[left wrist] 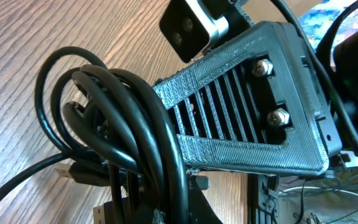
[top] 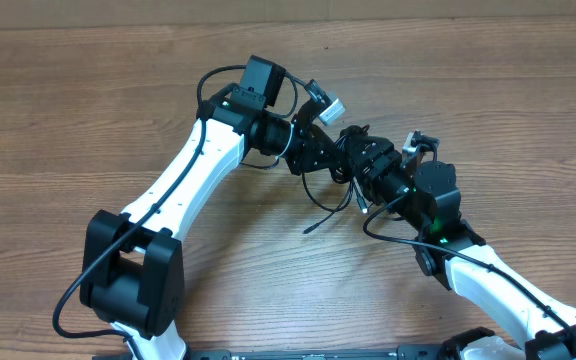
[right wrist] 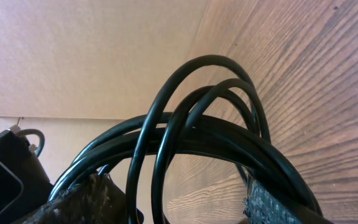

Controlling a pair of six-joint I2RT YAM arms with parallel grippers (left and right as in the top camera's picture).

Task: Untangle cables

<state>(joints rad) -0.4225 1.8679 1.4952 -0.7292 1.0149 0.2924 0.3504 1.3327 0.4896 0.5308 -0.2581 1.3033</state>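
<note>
Black, thin flexible cables (top: 334, 172) sit bunched in a looped tangle at the centre of the overhead frame, over the light brown wood-grain table (top: 88, 100), between the two grippers. The left gripper (top: 320, 155) is clamped tight on the bundle, whose loops fan out to the left in its wrist view. The right gripper (top: 356, 155) has its grey fingers (right wrist: 272, 208) spread wide, and the loops arch between them unpinched.

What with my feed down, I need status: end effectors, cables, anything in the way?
Left end effector shut on cables. Right end effector open, same cables draped across its fingers. Nothing else obstructing.
</note>
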